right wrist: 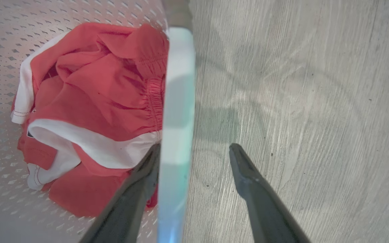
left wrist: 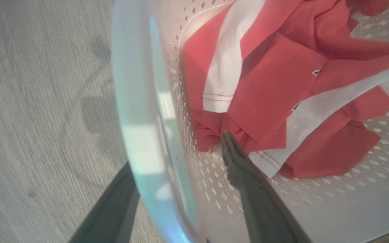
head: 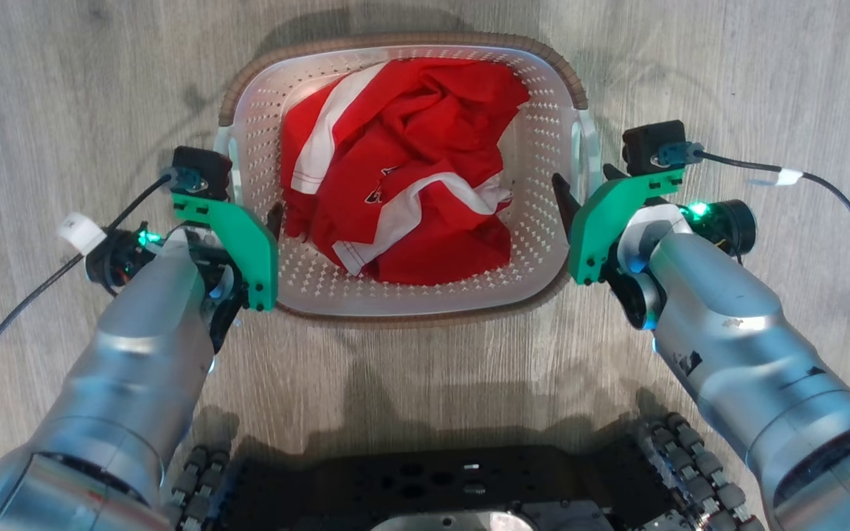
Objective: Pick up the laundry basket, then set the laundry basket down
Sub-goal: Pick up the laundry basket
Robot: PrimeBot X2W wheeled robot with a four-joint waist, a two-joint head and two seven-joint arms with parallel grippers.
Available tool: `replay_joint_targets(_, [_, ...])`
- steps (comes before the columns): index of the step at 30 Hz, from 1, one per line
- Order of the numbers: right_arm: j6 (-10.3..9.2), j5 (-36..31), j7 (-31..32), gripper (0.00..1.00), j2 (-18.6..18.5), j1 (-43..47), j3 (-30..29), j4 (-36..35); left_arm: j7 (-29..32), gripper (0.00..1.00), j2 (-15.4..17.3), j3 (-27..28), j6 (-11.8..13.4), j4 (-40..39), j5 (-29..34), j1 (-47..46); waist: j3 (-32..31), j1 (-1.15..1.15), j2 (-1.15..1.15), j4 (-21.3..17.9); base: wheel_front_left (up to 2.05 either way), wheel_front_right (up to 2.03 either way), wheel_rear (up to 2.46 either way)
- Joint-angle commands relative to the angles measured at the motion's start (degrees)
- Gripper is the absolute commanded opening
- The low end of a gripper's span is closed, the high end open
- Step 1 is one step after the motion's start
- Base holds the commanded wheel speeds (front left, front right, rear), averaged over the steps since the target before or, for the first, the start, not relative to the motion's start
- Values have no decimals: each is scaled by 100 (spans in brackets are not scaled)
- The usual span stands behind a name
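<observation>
Down at the bottom edge of the head view sat the robot's dark base (head: 425, 487), and just ahead of it, square in the middle, the laundry basket (head: 536, 251) stood on the pale wood-grain floor (head: 63, 88) between the two arms. Inside it lay a crumpled red garment (head: 410, 162) with white stripes, heaped toward the left and far side. The left gripper (head: 249, 214) was at the basket's left wall, fingers spread wide apart. One dark finger (head: 275, 219) was dipped inside the basket, and the other was hidden under the green wrist plate (head: 237, 240). From the left wrist, the basket (left wrist: 140, 135) rim ran right up between the left gripper's (left wrist: 177, 152) fingers, the inner fingertip (left wrist: 228, 141) sitting at the edge of the red garment (left wrist: 275, 84) — touching or not, hard to call. Over on the other side, the right gripper (head: 580, 199) straddled the right wall the same way, by the white side handle (head: 589, 147). The right wrist view showed the basket's (right wrist: 177, 101) edge standing between the right gripper's (right wrist: 194, 148) open fingers, one finger (right wrist: 140, 189) inside just beside the rim near the red garment (right wrist: 96, 94), the other finger (right wrist: 248, 179) outside over bare floor — nothing clamped on either side.
</observation>
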Motion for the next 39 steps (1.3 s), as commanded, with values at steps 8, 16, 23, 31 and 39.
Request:
replay_joint_targets(8, [40,411,18,100,71,182,252,32,-79,100,191,-149,7,48,-183,-35,130,0,0,62,0,0,0])
replay_joint_targets(16, [40,914,-16,100,71,113,488,42,-175,100,169,-284,7,116,-282,-59,225,0,0,68,0,0,0])
replay_joint_targets(23, [40,1152,-103,100,71,-7,713,133,-189,100,135,-369,7,151,-349,-85,258,0,0,71,0,0,0])
replay_joint_targets(31, [40,1449,-120,0,71,-60,1046,180,-198,3,85,-496,7,127,-474,-88,292,0,0,93,0,0,0])
replay_joint_targets(39, [40,1745,-161,0,71,-92,1264,316,-99,0,148,-747,7,-72,-744,-53,328,0,0,115,0,0,0])
